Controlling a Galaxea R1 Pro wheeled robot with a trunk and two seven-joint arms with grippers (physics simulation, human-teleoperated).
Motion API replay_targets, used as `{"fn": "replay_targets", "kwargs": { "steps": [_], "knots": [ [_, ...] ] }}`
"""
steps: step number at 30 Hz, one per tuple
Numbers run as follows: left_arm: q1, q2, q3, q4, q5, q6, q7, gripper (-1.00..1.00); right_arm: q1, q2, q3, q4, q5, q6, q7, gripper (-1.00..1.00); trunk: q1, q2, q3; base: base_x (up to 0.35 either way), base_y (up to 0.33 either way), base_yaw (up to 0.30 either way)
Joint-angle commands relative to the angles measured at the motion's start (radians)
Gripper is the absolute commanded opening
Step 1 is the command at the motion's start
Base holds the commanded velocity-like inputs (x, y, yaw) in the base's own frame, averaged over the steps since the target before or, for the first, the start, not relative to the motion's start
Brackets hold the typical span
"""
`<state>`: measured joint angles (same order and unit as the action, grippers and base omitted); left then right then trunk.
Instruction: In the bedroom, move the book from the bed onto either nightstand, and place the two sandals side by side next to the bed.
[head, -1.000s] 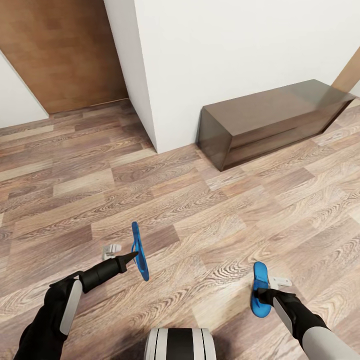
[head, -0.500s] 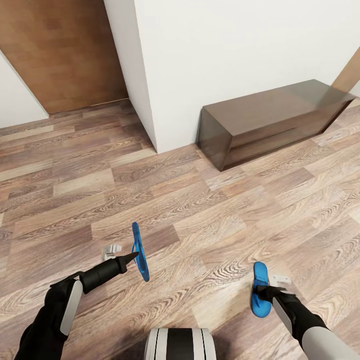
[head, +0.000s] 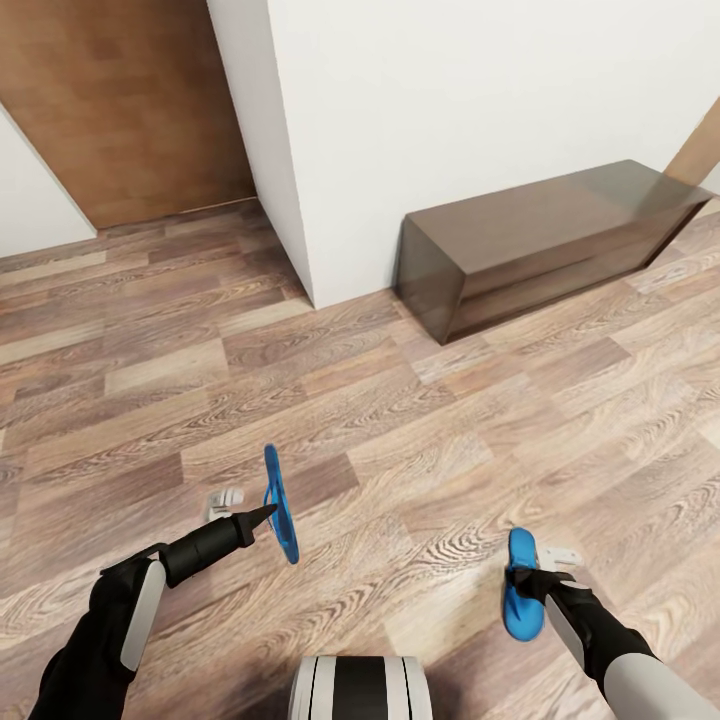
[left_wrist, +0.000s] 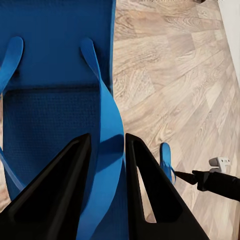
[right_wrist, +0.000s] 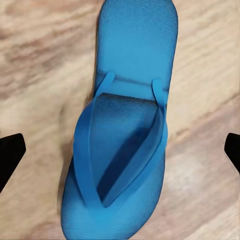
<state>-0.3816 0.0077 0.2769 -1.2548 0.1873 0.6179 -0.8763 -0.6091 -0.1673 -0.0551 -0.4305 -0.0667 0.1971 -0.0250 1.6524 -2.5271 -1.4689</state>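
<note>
Across the head view a brown wood-plank floor (head: 420, 440) spreads beneath a white wall (head: 480, 120), with a brown wooden door (head: 130, 110) set back beside the wall's corner; one long low dark brown cabinet (head: 540, 245) stands against the wall, and no writing or label can be read on anything. Two bright blue sandals show, counted one per arm, well apart from each other; the left sandal (head: 279, 503) is held off the floor on its edge, its sole seen nearly side-on in the head view. On the left wrist view the left gripper (left_wrist: 107, 195) has its jaws clamped on one strap of that sandal, a dark finger (left_wrist: 60, 200) on either side of the blue band, with the sole (left_wrist: 50, 50) broad behind it. The right sandal (head: 520, 598) lies flat on the floor, straps up, under the right gripper (head: 545, 583); on the right wrist view the whole sandal (right_wrist: 125, 135) shows with the jaws wide apart, one dark fingertip (right_wrist: 10, 155) at each side of the picture, clear of the sandal.
</note>
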Motion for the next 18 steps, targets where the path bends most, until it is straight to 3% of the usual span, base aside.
{"fn": "replay_targets", "kwargs": {
  "steps": [1,13,18],
  "knots": [
    [0.000,0.000,0.001,0.000,0.004,0.006,-0.001,-1.00,0.000,0.000,0.000,-0.002,-0.007,0.005,-0.003,1.00,0.000,0.000,-0.001,0.270,0.000,0.000],
    [0.000,0.000,0.000,0.000,0.004,0.006,0.001,-1.00,0.000,0.000,0.000,-0.002,-0.007,0.006,-0.003,1.00,0.000,0.000,-0.001,0.050,0.000,0.000],
    [0.000,0.000,-0.011,0.000,0.004,0.006,0.008,-1.00,0.000,0.000,0.000,-0.002,-0.007,0.006,-0.003,1.00,0.003,-0.001,-0.020,0.000,0.000,0.000]
  ]
}}
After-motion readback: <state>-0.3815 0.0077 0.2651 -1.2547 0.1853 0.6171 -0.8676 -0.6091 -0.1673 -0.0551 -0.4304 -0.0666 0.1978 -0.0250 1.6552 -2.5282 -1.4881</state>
